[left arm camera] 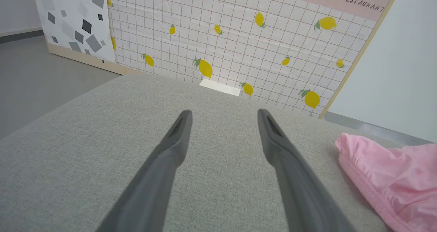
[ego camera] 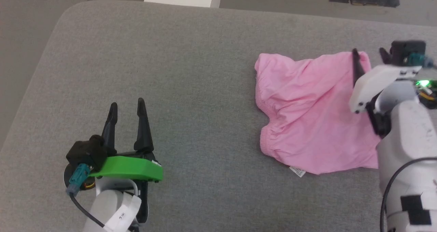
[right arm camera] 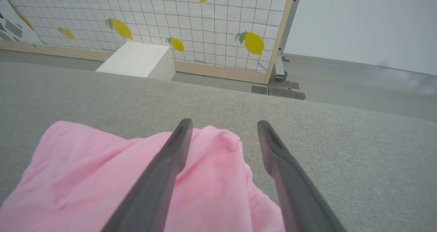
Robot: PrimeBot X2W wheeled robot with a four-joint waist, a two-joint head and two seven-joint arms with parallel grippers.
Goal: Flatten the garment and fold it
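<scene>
Garment rumpled on counter, right side. Right claw apart, over garment's far right corner. Left claw apart, well left, over bare counter.

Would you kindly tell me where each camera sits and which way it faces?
Head view: on the head, looking down at the grey surface and garment; left tool lower left, right tool at right.
Left wrist view: along the left tool's open fingers, across bare surface toward the lemon wall.
Right wrist view: along the right tool's open fingers, over the garment's corner.
Shared: all three show the garment.
</scene>
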